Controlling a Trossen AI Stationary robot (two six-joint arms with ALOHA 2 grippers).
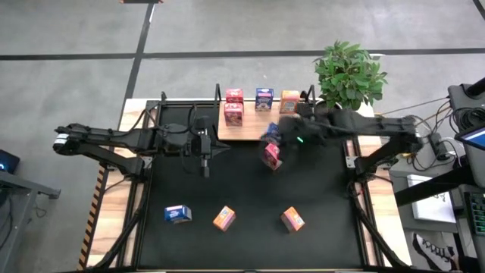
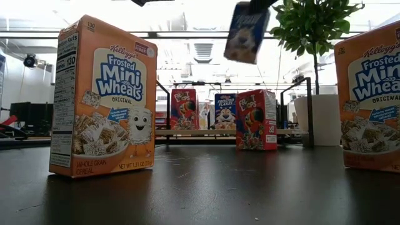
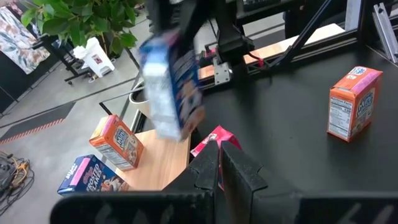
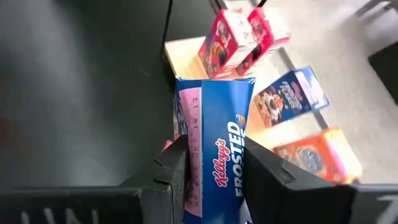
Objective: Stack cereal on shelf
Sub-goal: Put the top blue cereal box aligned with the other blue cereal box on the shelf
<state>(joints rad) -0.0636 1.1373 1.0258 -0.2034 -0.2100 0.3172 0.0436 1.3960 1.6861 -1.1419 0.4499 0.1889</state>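
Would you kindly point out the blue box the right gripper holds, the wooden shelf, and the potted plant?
blue cereal box (image 4: 217,149): right wrist view, on its printed side between the fingers.
shelf (image 1: 254,129): high view, on bare wood in front of the boxes.
potted plant (image 1: 348,72): high view, on its leaves.

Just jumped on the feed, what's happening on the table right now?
The right gripper holds a blue cereal box in the air near the front edge of the shelf. Two red boxes, a blue one and an orange one are already on the board. A red box stands on the black table just in front of it. Another blue box and two orange boxes wait near the table's front. The left gripper is shut and empty over the table.
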